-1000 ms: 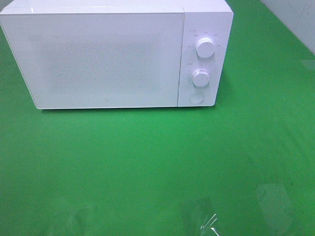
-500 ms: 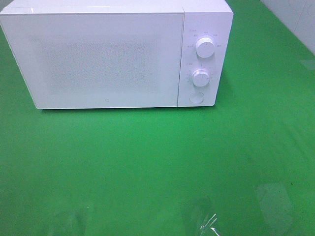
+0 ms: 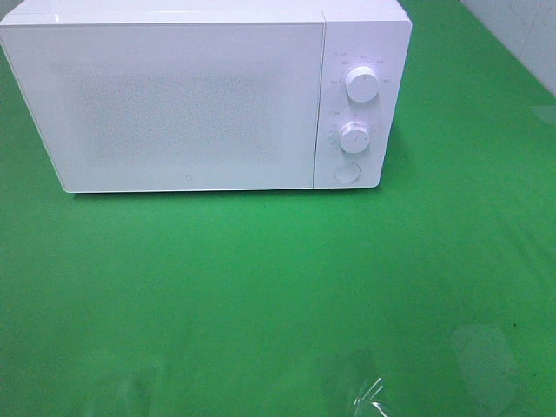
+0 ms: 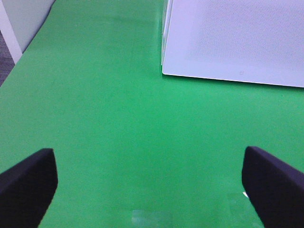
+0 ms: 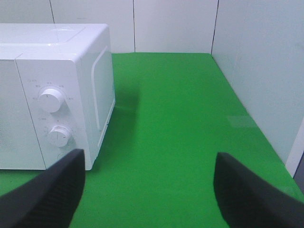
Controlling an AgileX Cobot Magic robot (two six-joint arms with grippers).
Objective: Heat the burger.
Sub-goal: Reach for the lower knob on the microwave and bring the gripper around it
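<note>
- We are looking for the burger and not finding it. No view is showing it on the green desk (image 3: 261, 287) or beside the white microwave (image 3: 187, 104).
- The microwave's door (image 3: 165, 113) is sitting shut. Its frosted front is hiding the inside, so we cannot tell whether the burger is lying in there.
- We are holding the left tool (image 4: 151, 187) with its two dark fingers spread wide, and only bare desk is showing between them.
- We are holding the right tool (image 5: 149, 190) spread wide as well, and it is gripping nothing.
- With the burger out of sight, we cannot say which way it is lying from either tool, nor which arm is nearer to it.
- The relation we can read is to the microwave. The left tool is facing the door's lower corner at the end away from the controls, well apart from it.
- The right tool is facing the control end, where the upper knob (image 5: 51, 99) and lower knob (image 5: 59, 136) are standing ahead of it, also well apart.
- We are judging the right arm to be the nearer one for the knobs and the round button (image 3: 347, 172) beneath them.
- We are judging the heating as not confirmed either way, because nothing on the panel is telling us whether it is running.
</note>
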